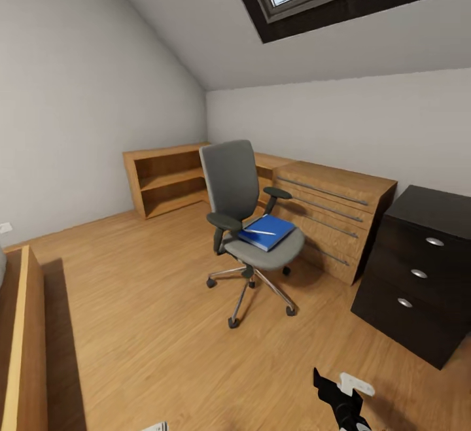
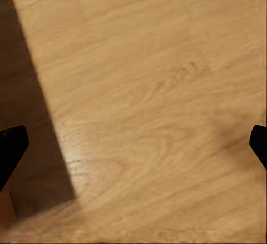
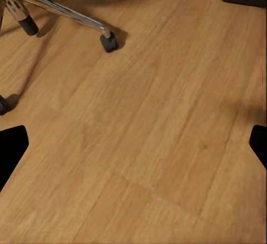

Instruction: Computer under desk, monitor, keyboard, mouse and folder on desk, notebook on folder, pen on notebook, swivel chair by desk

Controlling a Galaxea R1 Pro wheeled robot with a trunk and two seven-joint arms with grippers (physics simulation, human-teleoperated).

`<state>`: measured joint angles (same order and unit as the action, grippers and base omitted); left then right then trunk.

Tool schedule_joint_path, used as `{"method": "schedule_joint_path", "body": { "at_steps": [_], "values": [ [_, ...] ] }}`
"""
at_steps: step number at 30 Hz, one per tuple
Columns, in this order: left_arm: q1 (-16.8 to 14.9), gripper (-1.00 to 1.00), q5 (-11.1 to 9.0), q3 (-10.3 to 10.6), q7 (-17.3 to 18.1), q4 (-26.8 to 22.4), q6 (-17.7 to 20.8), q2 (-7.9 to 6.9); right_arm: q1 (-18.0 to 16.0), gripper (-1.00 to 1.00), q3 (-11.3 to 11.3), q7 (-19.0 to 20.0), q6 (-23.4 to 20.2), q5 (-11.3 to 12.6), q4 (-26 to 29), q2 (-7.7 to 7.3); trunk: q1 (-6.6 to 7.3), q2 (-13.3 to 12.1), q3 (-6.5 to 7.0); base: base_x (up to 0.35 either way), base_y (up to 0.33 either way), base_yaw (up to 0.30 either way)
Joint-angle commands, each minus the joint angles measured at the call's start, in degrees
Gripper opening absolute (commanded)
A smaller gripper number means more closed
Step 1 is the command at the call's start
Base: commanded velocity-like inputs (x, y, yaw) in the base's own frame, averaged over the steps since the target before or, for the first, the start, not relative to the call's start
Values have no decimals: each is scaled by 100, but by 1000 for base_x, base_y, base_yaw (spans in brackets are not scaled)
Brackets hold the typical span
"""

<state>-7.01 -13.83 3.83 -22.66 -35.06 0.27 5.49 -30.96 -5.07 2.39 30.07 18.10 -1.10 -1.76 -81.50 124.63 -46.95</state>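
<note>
Chair point(image 1: 245, 222) is standing mid-room on the wood floor point(image 1: 144, 326), seat facing roughly toward the camera and right, chrome base and casters resting flat. Folder point(image 1: 267, 231) is lying flat on the seat, wholly within the front edge; pen point(image 1: 260, 232) is lying on top of the folder. Whether a notebook is sitting there too cannot be told. Light wood cabinet point(image 1: 337, 218) with long metal handles is standing just behind the chair against the far wall, and an open wood shelf unit point(image 1: 167, 179) is sitting in the corner left of it. Black drawer unit point(image 1: 418, 274) with round knobs is standing right of the cabinet, near the chair but apart from it. Wood bed frame point(image 1: 23, 339) is showing at the left edge. Floor between robot and chair is lying open. Right gripper point(image 3: 133, 147) is pointing down at the floor with fingers spread wide, holding nothing; chair base spokes and a caster point(image 3: 109, 41) are showing ahead of it, plus a dark corner of the drawer unit. Part of the right arm is showing at the bottom of the head view. Left gripper point(image 2: 133, 144) is hanging over bare floor beside a dark shadow band, fingers wide apart, empty.
</note>
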Motion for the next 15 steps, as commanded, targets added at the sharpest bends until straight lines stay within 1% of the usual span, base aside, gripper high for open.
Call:
{"method": "schedule_joint_path", "body": {
  "at_steps": [1, 2, 4, 6, 9, 10, 12, 14, 15],
  "values": [
    [-2, 100, -53, 34, -42, 230, -3, -57, 0, 100, -46, 25, 41, -1, -9, 0, 24, -39, 13, 0, 0, -257],
    [-2, 100, -57, 32, -31, 463, -11, -152, 6, 100, -46, 25, 55, 0, -8, 0, 46, -79, 31, 0, 0, -257],
    [-2, 100, -55, 31, 12, 593, -15, -240, 8, 100, -46, 25, 65, -3, -10, 6, 90, -159, 67, 0, 0, -258],
    [-3, 100, -51, 30, 162, 690, -17, -316, 17, 100, -46, 25, 80, -7, -16, 29, 134, -239, 103, 0, 0, -258],
    [-4, 100, -50, 30, 287, 720, -24, -341, 38, 100, -42, 25, 89, -9, -19, 56, 199, -360, 157, 0, 0, -258],
    [-3, 100, -37, 30, 353, 731, -146, -346, 76, 100, -44, 25, 101, -11, -21, 138, 221, -400, 176, 0, 0, -258],
    [-3, 100, -35, 30, 364, 735, -300, -346, 84, 100, -45, 25, 120, -15, -21, 165, 265, -480, 215, 0, 0, -258],
    [-4, 100, -33, 30, 375, 769, -678, -347, 112, 100, -44, 25, 210, -21, -21, 210, 309, -560, 256, 0, 0, -258],
    [-3, 100, -33, 30, 375, 794, -768, -347, 124, 100, -44, 25, 239, -22, -21, 222, 331, -600, 277, 0, 0, -258]
  ]
}}
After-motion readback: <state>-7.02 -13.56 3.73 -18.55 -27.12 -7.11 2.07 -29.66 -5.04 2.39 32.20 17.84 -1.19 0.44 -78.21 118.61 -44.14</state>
